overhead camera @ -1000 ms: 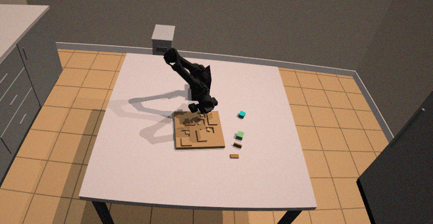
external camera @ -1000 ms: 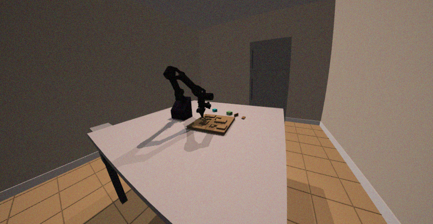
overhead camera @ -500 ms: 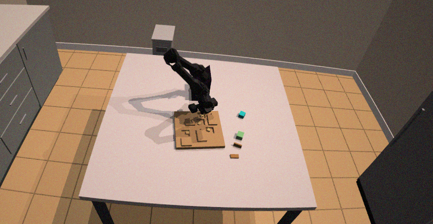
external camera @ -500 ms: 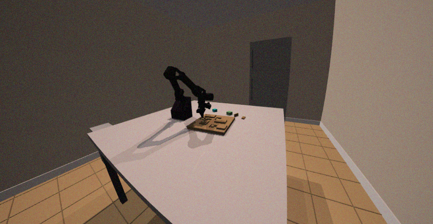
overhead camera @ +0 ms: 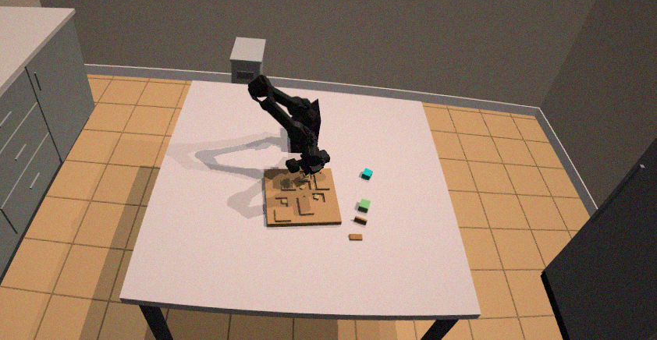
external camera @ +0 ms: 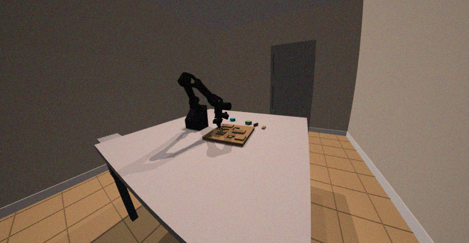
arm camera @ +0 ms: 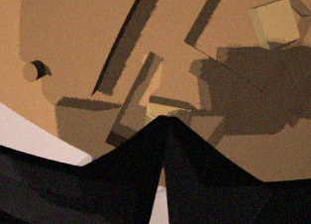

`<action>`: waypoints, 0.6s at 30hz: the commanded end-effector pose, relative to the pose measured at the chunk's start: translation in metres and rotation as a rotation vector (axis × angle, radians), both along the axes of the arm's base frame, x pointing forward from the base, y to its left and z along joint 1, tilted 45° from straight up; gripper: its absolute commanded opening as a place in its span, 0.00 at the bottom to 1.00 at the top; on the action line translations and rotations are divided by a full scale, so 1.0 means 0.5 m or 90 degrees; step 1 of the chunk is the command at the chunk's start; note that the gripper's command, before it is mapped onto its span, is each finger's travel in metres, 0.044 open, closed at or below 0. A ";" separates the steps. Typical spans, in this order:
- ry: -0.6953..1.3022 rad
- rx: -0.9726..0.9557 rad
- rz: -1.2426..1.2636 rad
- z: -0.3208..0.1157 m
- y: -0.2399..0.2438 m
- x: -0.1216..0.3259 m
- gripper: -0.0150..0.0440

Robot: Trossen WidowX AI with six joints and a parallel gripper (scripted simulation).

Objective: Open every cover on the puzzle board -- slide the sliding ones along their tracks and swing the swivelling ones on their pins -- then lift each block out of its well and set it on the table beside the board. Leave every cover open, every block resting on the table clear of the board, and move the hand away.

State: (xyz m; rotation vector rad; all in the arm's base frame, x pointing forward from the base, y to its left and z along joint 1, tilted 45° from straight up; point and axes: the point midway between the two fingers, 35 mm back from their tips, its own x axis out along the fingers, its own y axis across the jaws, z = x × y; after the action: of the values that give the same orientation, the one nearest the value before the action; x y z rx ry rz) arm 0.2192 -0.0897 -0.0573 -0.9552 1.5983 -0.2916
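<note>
A black robot arm (overhead camera: 278, 113) (external camera: 207, 92) stood on a pale worktop (overhead camera: 381, 273) (external camera: 255, 175) (arm camera: 15, 134) and bent down over a square, wood-coloured puzzle board (overhead camera: 327, 217) (external camera: 241, 141) (arm camera: 64, 20). The fingers (external camera: 219, 124) pointed down at the board's edge region nearest the arm's base and were clenched together, with nothing visibly gripped. From above, the arm hid them. Whether their tips touched the board could not be told.

In the wrist view, a pale yellow piece (arm camera: 160, 109) showed just beyond the fingertips, partly hidden by them. A larger pale yellow piece (arm camera: 277, 22) lay at the upper right, and a short round peg (arm camera: 32, 70) rose at the left. Raised dark-edged strips and angled ridges crossed the board, partly in the arm's shadow. Which covers were fully open could not be told.

Off the board, to its right in the top view, four small pieces rested on the worktop, apart from one another. The teal block (overhead camera: 367, 173) (external camera: 232, 119) was nearest the arm's base. Then came the green block (overhead camera: 364, 205) (external camera: 248, 122), a dark-sided brown piece (overhead camera: 360, 220) (external camera: 255, 124) near it, and a flat orange-brown piece (overhead camera: 356, 237) (external camera: 263, 127) farthest out.
</note>
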 end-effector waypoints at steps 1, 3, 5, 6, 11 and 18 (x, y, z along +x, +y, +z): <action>0.002 -0.002 0.003 -0.001 -0.004 0.002 0.25; 0.002 -0.002 0.003 -0.001 -0.007 0.004 0.25; 0.002 -0.002 0.003 -0.001 -0.009 0.006 0.25; 0.002 -0.002 0.003 -0.001 -0.010 0.006 0.25; 0.002 -0.002 0.003 -0.002 -0.009 0.006 0.25; 0.002 -0.002 0.003 -0.002 -0.009 0.006 0.25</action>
State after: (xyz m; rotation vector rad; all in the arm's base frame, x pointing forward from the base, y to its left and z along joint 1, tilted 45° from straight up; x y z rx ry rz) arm 0.2201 -0.0921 -0.0585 -0.9649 1.6036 -0.2817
